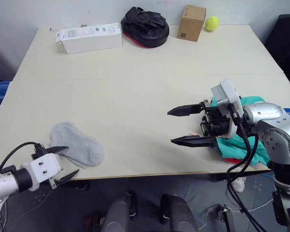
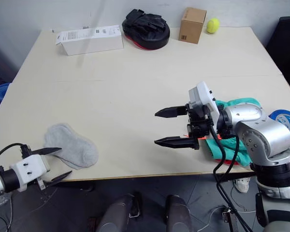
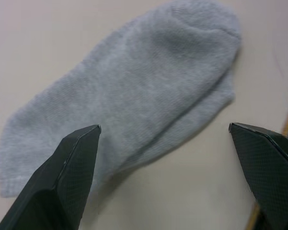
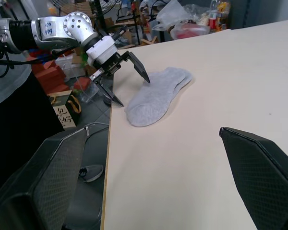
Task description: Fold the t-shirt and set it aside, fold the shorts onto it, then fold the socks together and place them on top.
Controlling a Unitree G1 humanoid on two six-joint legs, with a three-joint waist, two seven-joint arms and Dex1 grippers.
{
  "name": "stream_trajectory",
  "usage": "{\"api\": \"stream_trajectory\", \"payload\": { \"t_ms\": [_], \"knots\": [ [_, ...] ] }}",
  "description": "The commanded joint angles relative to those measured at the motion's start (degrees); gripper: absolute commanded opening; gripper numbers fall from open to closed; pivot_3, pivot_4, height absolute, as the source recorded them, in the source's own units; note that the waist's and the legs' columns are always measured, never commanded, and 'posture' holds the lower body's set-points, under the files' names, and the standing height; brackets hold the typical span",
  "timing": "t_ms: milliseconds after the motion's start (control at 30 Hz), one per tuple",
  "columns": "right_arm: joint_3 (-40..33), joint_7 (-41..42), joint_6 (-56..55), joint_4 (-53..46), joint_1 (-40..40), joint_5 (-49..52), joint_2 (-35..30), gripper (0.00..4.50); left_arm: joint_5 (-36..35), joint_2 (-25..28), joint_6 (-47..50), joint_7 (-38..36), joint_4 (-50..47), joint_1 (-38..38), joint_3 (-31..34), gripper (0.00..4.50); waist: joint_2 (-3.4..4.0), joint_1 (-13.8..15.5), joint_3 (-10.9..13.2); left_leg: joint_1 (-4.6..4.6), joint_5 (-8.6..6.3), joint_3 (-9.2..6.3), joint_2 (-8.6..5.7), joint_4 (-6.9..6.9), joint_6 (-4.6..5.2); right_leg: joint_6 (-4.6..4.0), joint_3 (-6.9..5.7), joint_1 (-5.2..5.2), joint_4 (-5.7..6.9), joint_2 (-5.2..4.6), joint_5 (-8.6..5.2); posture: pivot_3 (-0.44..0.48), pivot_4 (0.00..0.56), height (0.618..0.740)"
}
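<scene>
The light grey socks (image 1: 77,144) lie flat, one on top of the other, near the table's front left edge. My left gripper (image 1: 72,160) is open just in front of them; one finger reaches the socks' near edge and the other crosses the table edge, its tip over the tabletop. In the left wrist view the socks (image 3: 129,96) lie beyond its spread fingers. My right gripper (image 1: 170,126) hovers open and empty over the table at the right. Behind it, under the arm, the teal-green shorts (image 1: 249,145) lie on the red t-shirt (image 1: 230,159), mostly hidden.
At the far edge stand a white box (image 1: 89,37), a black pouch (image 1: 145,26), a cardboard box (image 1: 192,22) and a tennis ball (image 1: 211,22). A blue tape roll (image 2: 285,123) lies at the right edge. Bare tabletop (image 1: 135,96) spans the middle.
</scene>
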Motion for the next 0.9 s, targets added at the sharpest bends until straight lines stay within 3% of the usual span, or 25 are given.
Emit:
{"api": "stream_trajectory", "payload": {
  "t_ms": [33,67,167,600,733,900],
  "knots": [
    [-2.6,-0.9,0.3,-3.0,0.6,1.9,-0.9,4.47,0.2,0.9,0.8,-0.4,1.2,-1.5,-2.0,4.5,0.01,0.0,0.0,0.01,0.0,0.0,0.0,0.0,-0.01,0.01,0.01,0.0,0.01,0.0,0.01,0.0,0.15,0.74],
    [-2.6,-1.1,0.3,-3.2,0.8,2.0,-1.0,4.47,0.7,1.1,0.8,-0.5,1.9,-2.0,-2.6,4.5,0.01,-0.1,0.0,0.03,0.01,0.02,0.0,0.0,-0.01,0.01,0.01,0.01,0.02,0.0,0.01,0.0,0.15,0.74],
    [-2.7,-1.5,0.3,-3.3,0.6,2.2,-1.4,4.5,1.1,1.9,1.7,-1.1,3.6,-2.8,-4.0,3.89,0.02,0.0,0.0,0.04,0.09,0.02,-0.01,0.0,-0.14,0.02,0.0,0.01,0.03,0.0,0.02,0.0,0.15,0.74],
    [-2.9,-2.6,0.4,-3.3,0.5,2.7,-1.9,4.5,-0.4,3.1,6.9,-4.1,6.2,-6.1,-8.3,0.01,0.27,0.0,-0.2,0.14,0.08,0.02,0.0,0.0,-0.12,0.01,0.0,0.06,0.1,0.0,0.02,0.0,0.15,0.74],
    [-2.9,-2.8,0.3,-3.5,0.7,2.7,-2.1,4.5,-4.9,2.2,13.5,-5.2,4.0,-8.5,-9.0,0.01,0.35,0.1,-0.2,0.18,0.08,0.03,0.0,0.0,-0.12,0.01,0.0,0.08,0.11,0.0,0.02,0.0,0.15,0.74],
    [-2.8,-3.2,-0.1,-4.2,1.5,2.3,-2.2,4.5,-16.6,2.0,32.4,-5.9,-4.0,-17.0,-11.6,0.01,0.33,0.6,-0.2,0.18,0.2,0.02,-0.01,0.03,-0.24,0.05,-0.01,0.14,0.13,-0.02,0.04,0.0,0.15,0.74]
  ]
}}
